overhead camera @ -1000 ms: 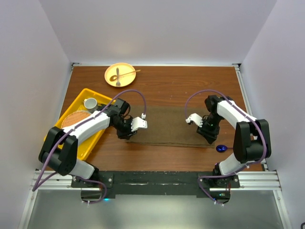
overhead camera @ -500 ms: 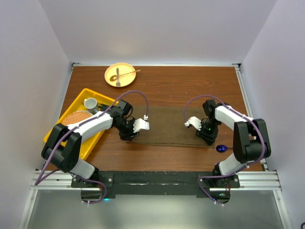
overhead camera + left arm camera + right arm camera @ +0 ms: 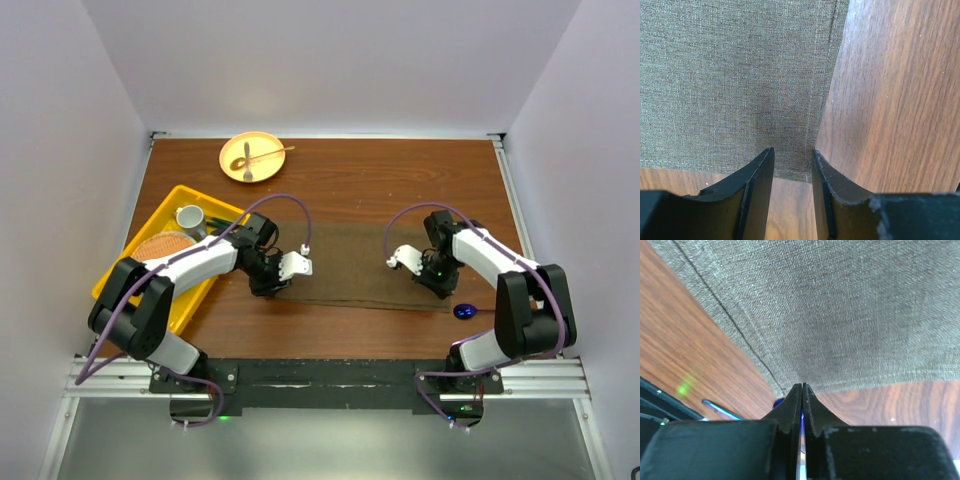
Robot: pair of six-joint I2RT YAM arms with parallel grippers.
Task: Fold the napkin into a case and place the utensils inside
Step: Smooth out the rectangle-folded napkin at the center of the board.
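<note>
The olive-brown napkin (image 3: 350, 265) lies flat as a long strip on the table between my arms. My left gripper (image 3: 265, 285) is open over its near left corner, and the two jaws straddle that corner (image 3: 792, 155) low over the cloth (image 3: 740, 75). My right gripper (image 3: 437, 288) is shut at the near right corner, its tips (image 3: 802, 386) just over the napkin's edge (image 3: 840, 315). A glossy blue spoon (image 3: 463, 311) lies on the wood just right of that corner, partly hidden behind the right jaws (image 3: 779, 402). No case shows.
A yellow plate (image 3: 232, 166) with two light utensils (image 3: 262, 155) on it sits at the back left. A yellow tray (image 3: 165, 300) at the left edge holds a cup (image 3: 190, 216) and a round woven mat (image 3: 160, 247).
My right gripper has shut over the napkin's near right corner. Both grippers have come down and settled at the napkin's near corners; the left one stays open.
</note>
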